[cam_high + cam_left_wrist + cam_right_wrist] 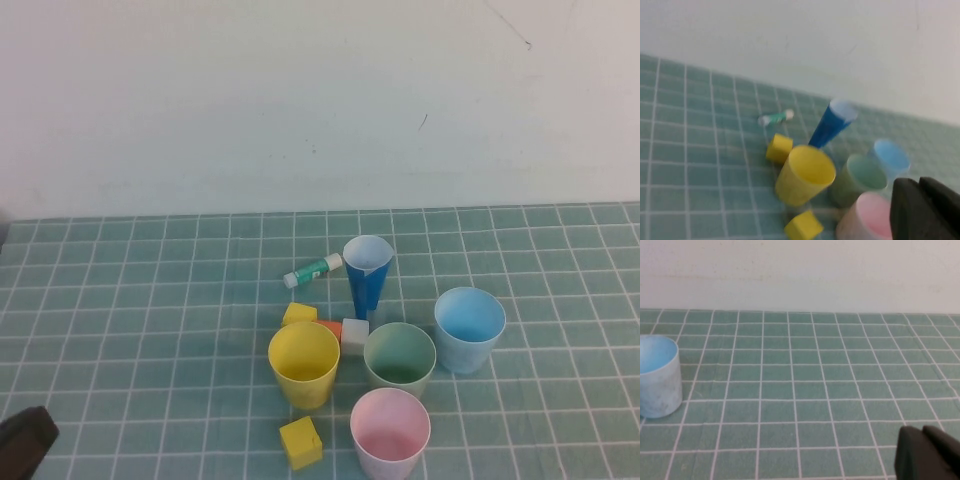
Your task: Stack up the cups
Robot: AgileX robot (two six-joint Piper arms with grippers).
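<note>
Left end effector (25,435) low-left, state unclear | right end effector (927,452) out of the high view | yellow cup (304,362), pink cup (390,435) empty

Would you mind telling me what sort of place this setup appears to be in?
Probably a lab or test bench for robot manipulation: a green grid-patterned mat against a bare white wall, with toy-like props such as the yellow cup, pink cup and a yellow block. The left gripper sits at the near-left corner; the right gripper shows only in its wrist view.
</note>
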